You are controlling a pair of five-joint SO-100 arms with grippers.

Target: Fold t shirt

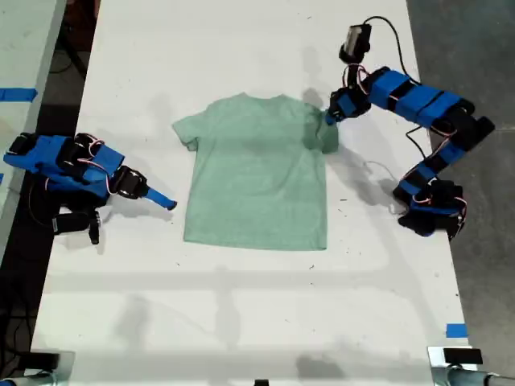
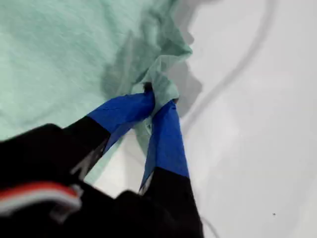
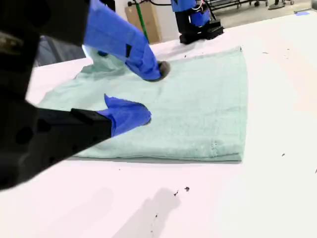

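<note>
At mid-table (image 1: pixel 241 48), my first gripper (image 2: pixel 157 101) pinches a sleeve of the flat pale mint-green cotton t shirt (image 1: pixel 257 173); I should lift low, carrying it inward, while my second gripper (image 3: pixel 143 94) waits spread.

A robotics lab or workshop: a white table (image 1: pixel 241 305) with blue tape marks (image 1: pixel 455 330), a cardboard box (image 3: pixel 143 20) behind

No readable text, label, brand, number or sign anywhere
</note>
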